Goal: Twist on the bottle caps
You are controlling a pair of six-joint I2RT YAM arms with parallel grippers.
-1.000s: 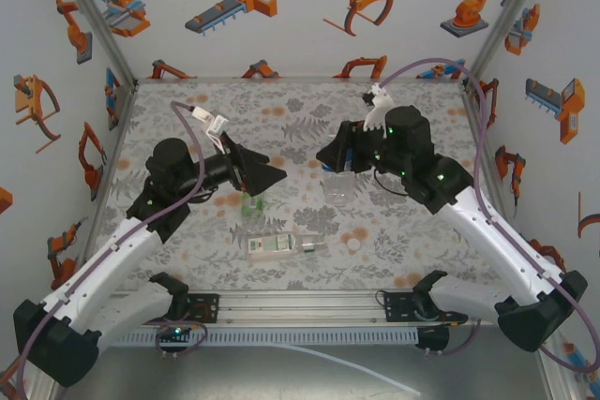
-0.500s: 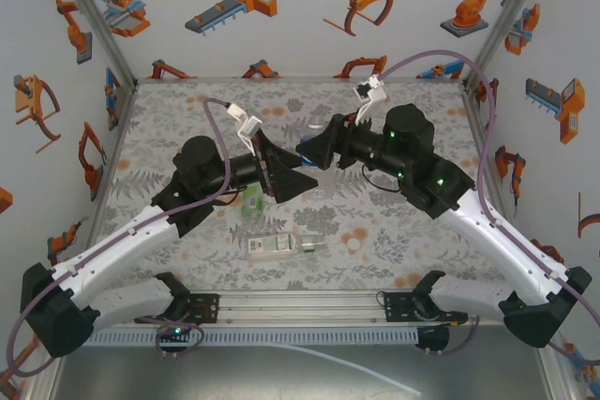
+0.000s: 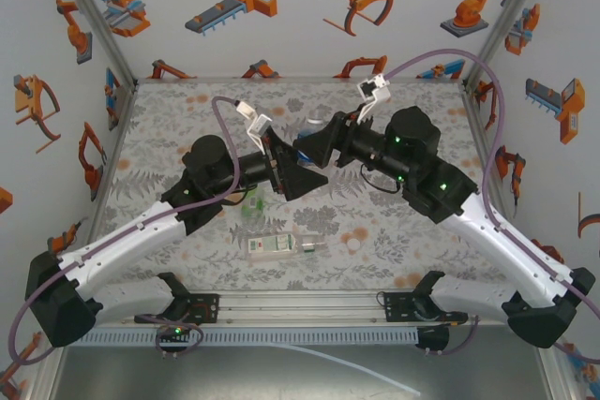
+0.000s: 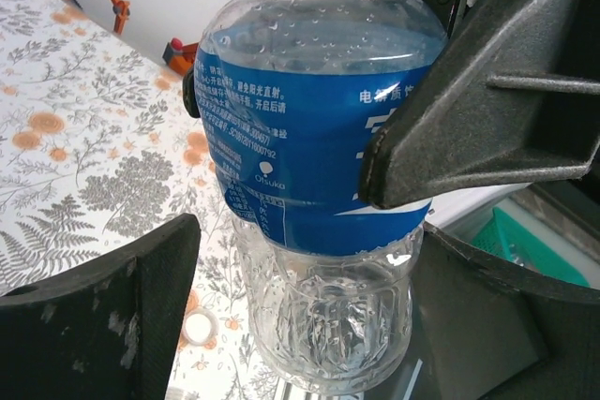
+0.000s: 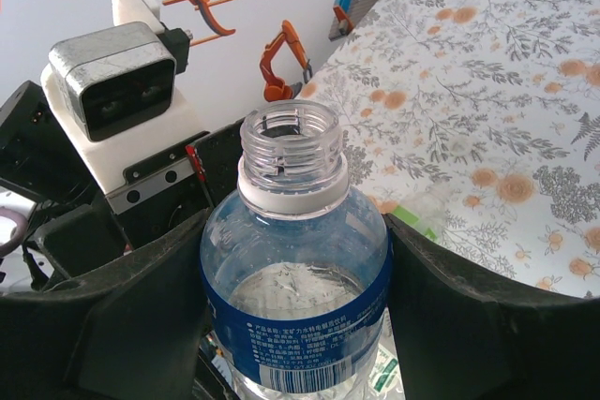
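- Two tools meet above the middle of the tabletop (image 3: 169, 119), both at one bottle.
- First, the right tool (image 5: 295, 231) is clamped on the blue-labelled bottle (image 4: 300, 119), with one finger pressed to each side of its body. The bottle is held neck upward, off the tabletop.
- Second, the left tool (image 4: 305, 241) is partly open and straddles the lower, clear part of the same bottle. A gap shows at one finger. Whether the other finger touches the plastic cannot be told. It has no firm hold.
- Bottle neck (image 5: 288, 142): open at the top, threads bare.
- Below, a green-labelled bottle (image 3: 249, 203) lies on its side just beside the left arm.
- A white-labelled bottle (image 3: 277, 246) lies on its side near the front edge.
- One white cap (image 3: 353, 244) lies loose to the right of it, apart from it.
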